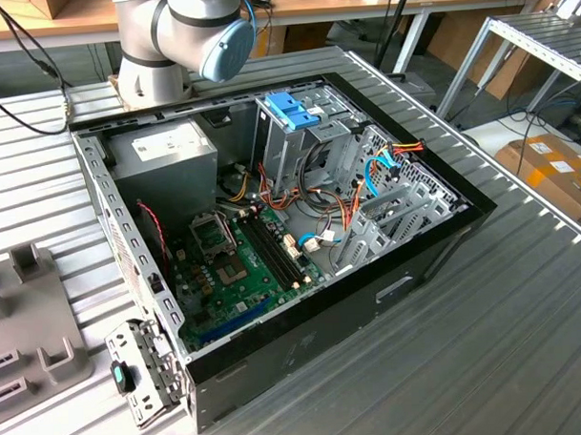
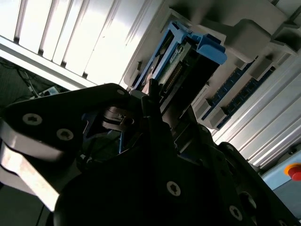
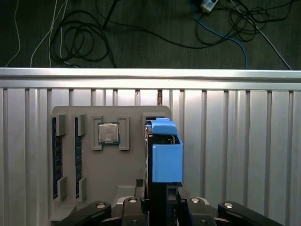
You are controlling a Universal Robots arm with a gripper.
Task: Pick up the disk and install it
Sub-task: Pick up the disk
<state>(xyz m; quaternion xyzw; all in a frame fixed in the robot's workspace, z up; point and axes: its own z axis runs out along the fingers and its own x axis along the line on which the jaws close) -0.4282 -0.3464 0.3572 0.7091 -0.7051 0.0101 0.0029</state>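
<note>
First wrist view: gripper (image 3: 160, 207), fingers closed narrowly on both faces of the disk (image 3: 167, 157), which stands on edge with its blue rail uppermost. Disk is at one side of a grey tray (image 3: 127, 183) on the slatted table (image 3: 235, 141); whether it is clear of the tray cannot be told. Tray also holds a processor (image 3: 108, 133) and memory sticks (image 3: 57, 157). Exterior view: open computer case (image 1: 435, 260), motherboard (image 1: 235, 277), metal cage (image 1: 288, 146).
</note>
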